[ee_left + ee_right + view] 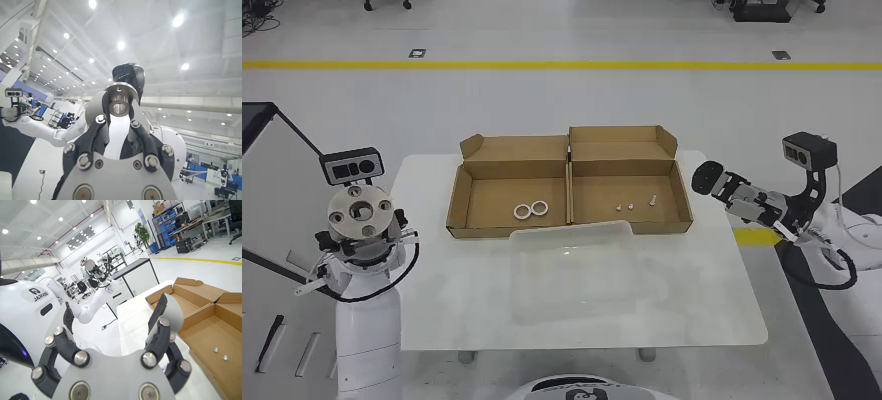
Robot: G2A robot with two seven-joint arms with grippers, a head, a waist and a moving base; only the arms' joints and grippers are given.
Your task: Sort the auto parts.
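Observation:
My left gripper [119, 113] is shut on a metal flanged bushing [119, 106] and holds it pointing upward, off the table's left edge; from above its round flange [360, 213] faces the camera. Off the table's right edge hangs my right gripper [113, 313], open, nothing between its ribbed pads [160, 310]. Two open cardboard boxes stand side by side at the back of the table. The left box [464, 190] holds two white rings [531, 210]. The right box [682, 200] holds a few small bolts [630, 202], two of them close together.
A clear plastic tray [532, 238] lies in front of the boxes at mid-table, nothing visible in it. The white table [432, 280] has bare room on either side of the tray. A black-framed stand [132, 272] is beyond the table's left side.

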